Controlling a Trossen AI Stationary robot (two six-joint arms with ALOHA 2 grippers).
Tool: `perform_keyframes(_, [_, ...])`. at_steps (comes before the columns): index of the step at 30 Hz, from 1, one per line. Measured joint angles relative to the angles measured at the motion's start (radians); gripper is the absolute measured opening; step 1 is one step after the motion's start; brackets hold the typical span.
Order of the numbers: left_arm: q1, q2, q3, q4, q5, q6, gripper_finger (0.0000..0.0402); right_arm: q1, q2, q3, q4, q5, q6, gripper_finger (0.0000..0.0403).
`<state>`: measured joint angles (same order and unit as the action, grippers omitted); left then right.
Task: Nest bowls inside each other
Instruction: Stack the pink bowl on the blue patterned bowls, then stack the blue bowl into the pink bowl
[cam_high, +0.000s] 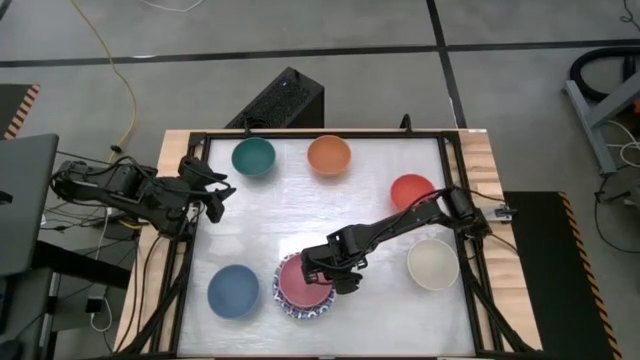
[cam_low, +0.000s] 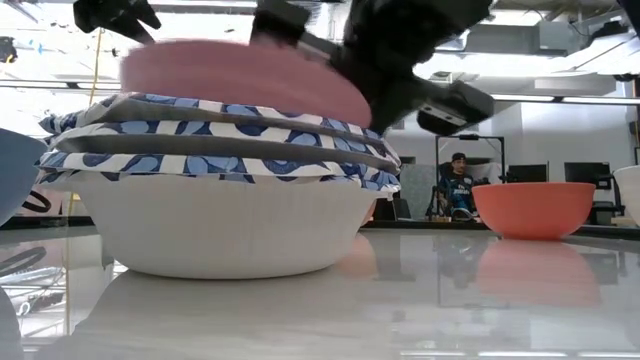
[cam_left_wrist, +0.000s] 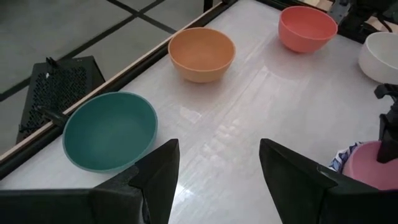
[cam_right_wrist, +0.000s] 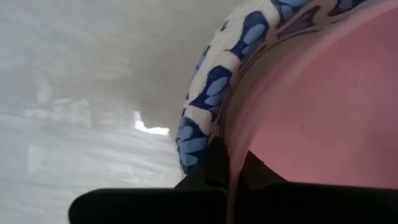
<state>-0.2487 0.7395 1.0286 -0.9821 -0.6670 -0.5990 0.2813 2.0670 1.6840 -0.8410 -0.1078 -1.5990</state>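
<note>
A pink bowl (cam_high: 300, 280) sits tilted on top of a stack of white bowls with blue-patterned rims (cam_low: 225, 205) near the table's front edge. My right gripper (cam_high: 336, 277) is shut on it. The rim of the top white bowl (cam_right_wrist: 205, 93) shows just outside the pink one. My left gripper (cam_high: 215, 197) hovers open at the table's left side with nothing between its fingers (cam_left_wrist: 217, 168). It faces the teal bowl (cam_left_wrist: 111, 129) and the orange bowl (cam_left_wrist: 201, 53). My right gripper pinches the pink bowl's rim (cam_right_wrist: 236, 140) on the side toward the table's right, one finger inside the bowl and one outside. The fingers come from above, slanting in from the right. The bowl is tilted over the stack (cam_low: 240, 72). I cannot tell whether it rests in the top white bowl.
On the table stand a dark blue bowl (cam_high: 233, 291) left of the stack, a cream bowl (cam_high: 433, 263) to its right, a red bowl (cam_high: 411, 190) at the right, and the teal (cam_high: 253, 156) and orange (cam_high: 329, 155) bowls at the far edge. A person (cam_low: 458, 185) sits in the room behind.
</note>
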Motion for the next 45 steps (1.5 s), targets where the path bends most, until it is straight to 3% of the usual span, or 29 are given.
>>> perform_keyframes(20, [0.000, 0.000, 0.000, 0.000, -0.003, 0.000, 0.0212, -0.002, 0.014, 0.004, 0.015, 0.028, 0.042, 0.0046])
perform_keyframes(28, [0.000, 0.000, 0.000, 0.000, 0.001, 0.000, 0.0212, -0.010, 0.015, 0.079, 0.004, 0.001, 0.187, 0.0084])
perform_keyframes(36, [0.000, 0.000, 0.000, 0.000, 0.009, 0.000, 0.0212, -0.009, 0.015, 0.101, -0.064, -0.026, 0.193, 0.0138])
perform_keyframes(40, [0.000, 0.000, 0.000, 0.000, 0.078, 0.003, 0.0212, -0.009, 0.015, 0.102, -0.063, -0.024, 0.220, 0.0161])
perform_keyframes(45, [0.000, 0.000, 0.000, -0.006, 0.261, 0.024, 0.0212, -0.021, 0.015, 0.170, -0.082, -0.023, 0.371, 0.0182])
